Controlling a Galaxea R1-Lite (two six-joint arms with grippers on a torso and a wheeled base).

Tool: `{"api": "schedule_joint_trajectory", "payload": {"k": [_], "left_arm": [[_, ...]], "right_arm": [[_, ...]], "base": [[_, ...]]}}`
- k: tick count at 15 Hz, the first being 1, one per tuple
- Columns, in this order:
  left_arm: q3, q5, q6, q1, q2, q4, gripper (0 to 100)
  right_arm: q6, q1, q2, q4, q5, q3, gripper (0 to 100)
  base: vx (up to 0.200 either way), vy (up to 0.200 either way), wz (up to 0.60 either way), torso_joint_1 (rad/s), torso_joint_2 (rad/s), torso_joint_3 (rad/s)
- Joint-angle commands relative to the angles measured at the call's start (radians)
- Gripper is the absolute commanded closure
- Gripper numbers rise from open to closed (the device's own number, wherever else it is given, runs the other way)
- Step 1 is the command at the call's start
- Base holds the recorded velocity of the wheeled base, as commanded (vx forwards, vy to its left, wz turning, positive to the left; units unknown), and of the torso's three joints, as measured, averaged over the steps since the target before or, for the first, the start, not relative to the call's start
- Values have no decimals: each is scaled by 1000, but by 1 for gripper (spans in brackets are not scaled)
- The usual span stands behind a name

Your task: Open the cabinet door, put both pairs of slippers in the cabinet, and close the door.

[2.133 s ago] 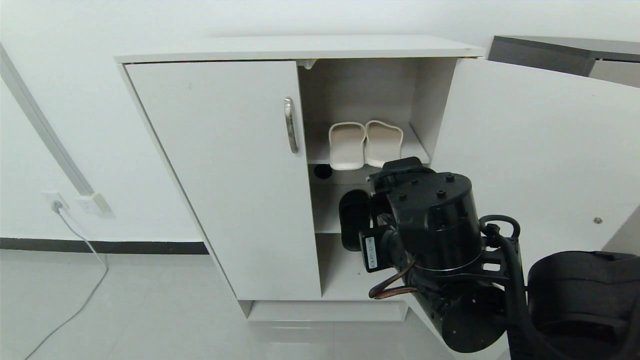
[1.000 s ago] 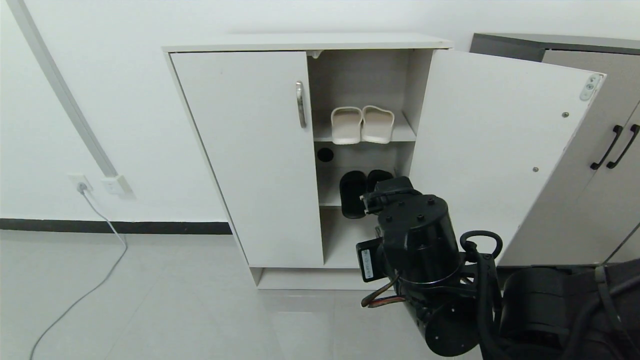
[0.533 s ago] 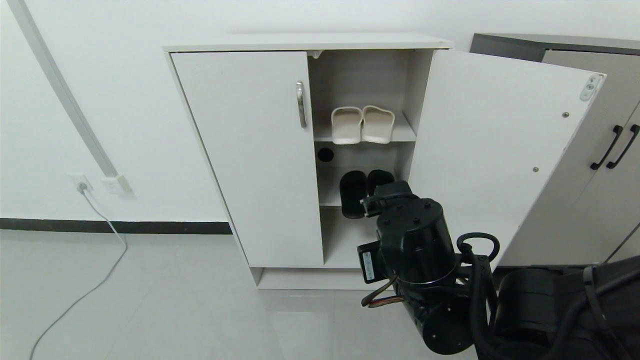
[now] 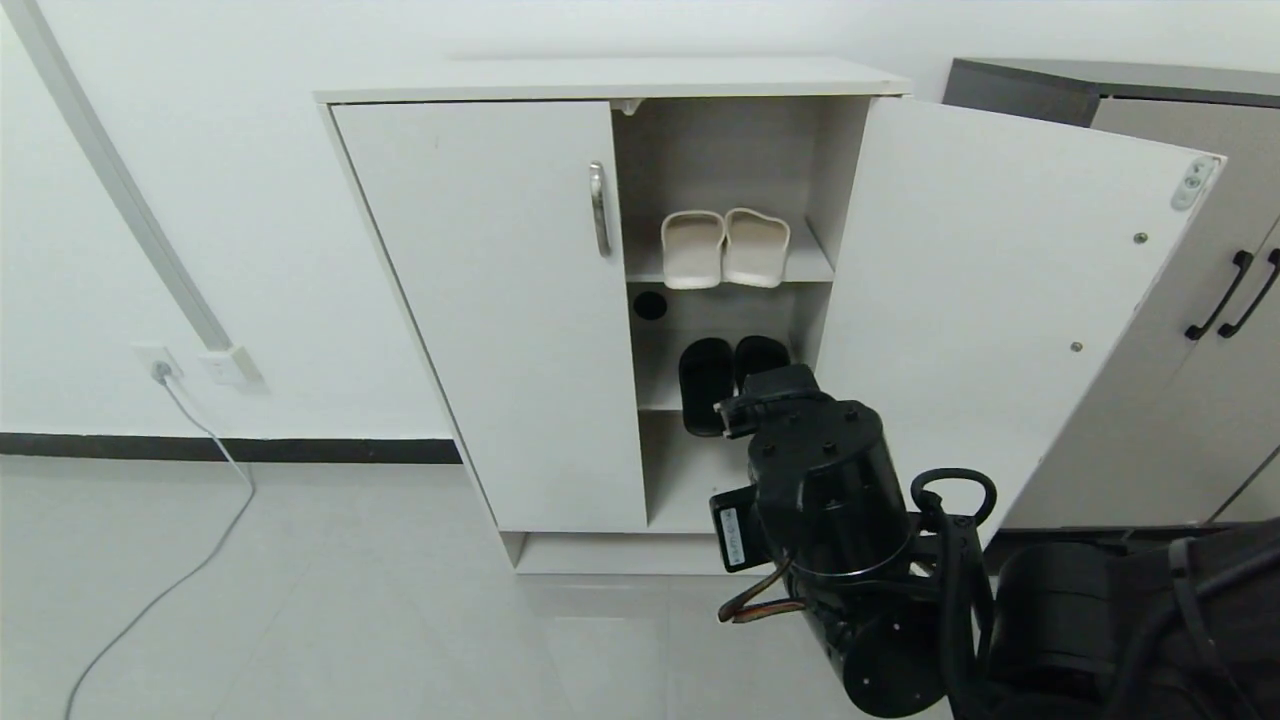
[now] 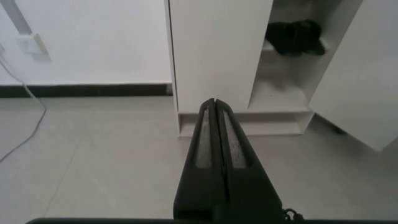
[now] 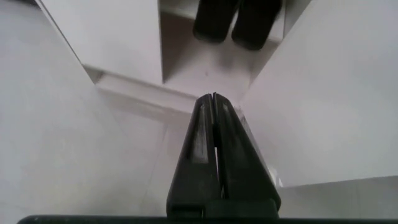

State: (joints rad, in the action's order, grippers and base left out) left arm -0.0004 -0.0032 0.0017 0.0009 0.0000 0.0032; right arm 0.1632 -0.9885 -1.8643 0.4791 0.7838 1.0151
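The white cabinet (image 4: 480, 300) stands with its left door closed and its right door (image 4: 1000, 300) swung wide open. A pair of white slippers (image 4: 725, 247) rests on the upper shelf. A pair of black slippers (image 4: 715, 380) rests on the middle shelf, also seen as black slippers (image 5: 295, 37) and black slippers (image 6: 236, 18) in the wrist views. My right arm (image 4: 820, 480) hangs in front of the open half, below the black pair. My right gripper (image 6: 214, 98) is shut and empty over the cabinet's bottom edge. My left gripper (image 5: 214, 102) is shut and empty above the floor, short of the cabinet.
A metal handle (image 4: 597, 210) sits on the closed left door. A grey cabinet (image 4: 1200, 300) stands just behind the open door on the right. A wall socket (image 4: 155, 365) is to the left, with a cord running down onto the tiled floor.
The camera has drawn back from the cabinet, so more floor and the grey cabinet show. My right arm has come away from the middle shelf, leaving the black slippers there.
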Motion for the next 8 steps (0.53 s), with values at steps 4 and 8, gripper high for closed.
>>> {"api": "schedule_joint_trajectory", "payload": {"k": [4, 8], "left_arm": [[-1, 0, 0, 1, 2, -2, 100], [-1, 0, 0, 1, 0, -2, 100]], "right_arm": [[-1, 1, 0, 3, 2, -1, 100], [-1, 5, 0, 3, 2, 0, 100]], "base": [[0, 0, 0, 44, -496, -358], [0, 0, 0, 120, -471, -344]]}}
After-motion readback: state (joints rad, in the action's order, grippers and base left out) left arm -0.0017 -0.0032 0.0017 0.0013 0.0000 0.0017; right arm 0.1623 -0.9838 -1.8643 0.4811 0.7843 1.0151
